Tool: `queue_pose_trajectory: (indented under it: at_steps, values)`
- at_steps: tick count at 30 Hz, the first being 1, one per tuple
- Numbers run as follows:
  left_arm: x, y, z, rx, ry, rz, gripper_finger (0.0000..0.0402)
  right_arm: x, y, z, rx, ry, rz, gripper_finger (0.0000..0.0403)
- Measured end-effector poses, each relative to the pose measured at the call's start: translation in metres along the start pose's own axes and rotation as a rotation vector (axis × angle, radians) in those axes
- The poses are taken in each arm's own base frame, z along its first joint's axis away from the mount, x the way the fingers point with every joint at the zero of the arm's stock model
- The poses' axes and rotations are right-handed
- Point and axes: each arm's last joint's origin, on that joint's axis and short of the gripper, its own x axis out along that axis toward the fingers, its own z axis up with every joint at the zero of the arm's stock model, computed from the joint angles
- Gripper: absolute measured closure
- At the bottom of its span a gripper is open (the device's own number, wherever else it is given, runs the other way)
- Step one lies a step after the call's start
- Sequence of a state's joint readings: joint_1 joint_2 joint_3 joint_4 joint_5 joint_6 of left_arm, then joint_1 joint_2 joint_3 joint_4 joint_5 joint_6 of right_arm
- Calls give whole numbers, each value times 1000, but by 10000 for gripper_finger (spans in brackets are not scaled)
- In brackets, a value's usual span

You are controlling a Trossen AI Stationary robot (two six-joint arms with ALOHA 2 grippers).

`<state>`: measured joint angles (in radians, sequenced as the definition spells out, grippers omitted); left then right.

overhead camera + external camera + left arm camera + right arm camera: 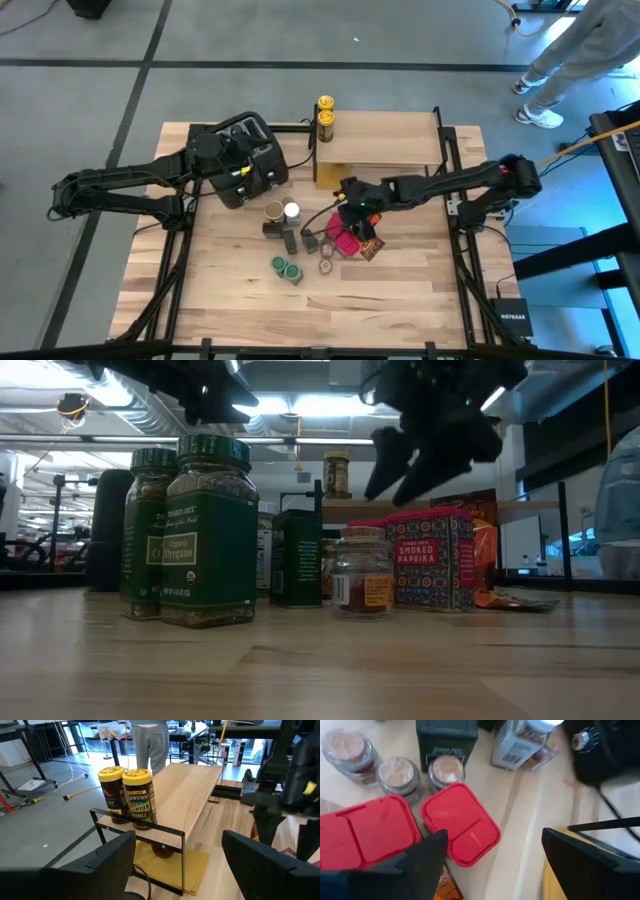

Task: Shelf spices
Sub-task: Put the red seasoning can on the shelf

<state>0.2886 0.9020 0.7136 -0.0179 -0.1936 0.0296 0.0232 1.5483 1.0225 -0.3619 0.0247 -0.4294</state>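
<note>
1. High view: right gripper point(350, 212) hangs over the cluster of spices mid-surface point(400, 290), beside two red-lidded tins point(345, 238). Left gripper point(240, 168) sits over the black toaster point(252, 160), back left, apart from the jars.
2. Right wrist view only: fingers point(427, 855) spread wide, nothing between them; one red-lidded tin lies directly below the gap. Three clear jars with tan tops point(395, 775) and a dark green tin point(446, 740) lie just beyond.
3. Left wrist view only: fingers point(112, 857) wide apart, empty, facing the shelf point(185, 795). Two yellow-lidded jars point(127, 795) stand side by side on its near end; a yellow cloth point(170, 865) lies beneath.
4. Low view only: labels legible, oregano on the two green-lidded jars point(205, 530), smoked paprika on the red tin point(430, 560). The right gripper shows dark above that tin, not touching it.
5. Hard to make out: orange-brown packet point(370, 248) partly hidden behind the tins; a person point(575, 60) at the far right corner is cut off by the frame.
</note>
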Motion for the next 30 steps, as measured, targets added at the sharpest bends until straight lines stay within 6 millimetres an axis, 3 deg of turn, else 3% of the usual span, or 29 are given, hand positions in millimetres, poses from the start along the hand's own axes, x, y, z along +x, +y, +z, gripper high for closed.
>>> queue_pose_trajectory:
  at_steps: [8,30]
  values:
    - [0,0,0,3,0,0,112,14,1,-5,-29,13,88,79]
    - [0,0,0,7,0,0,112,47,-4,-12,-127,1,113,79]
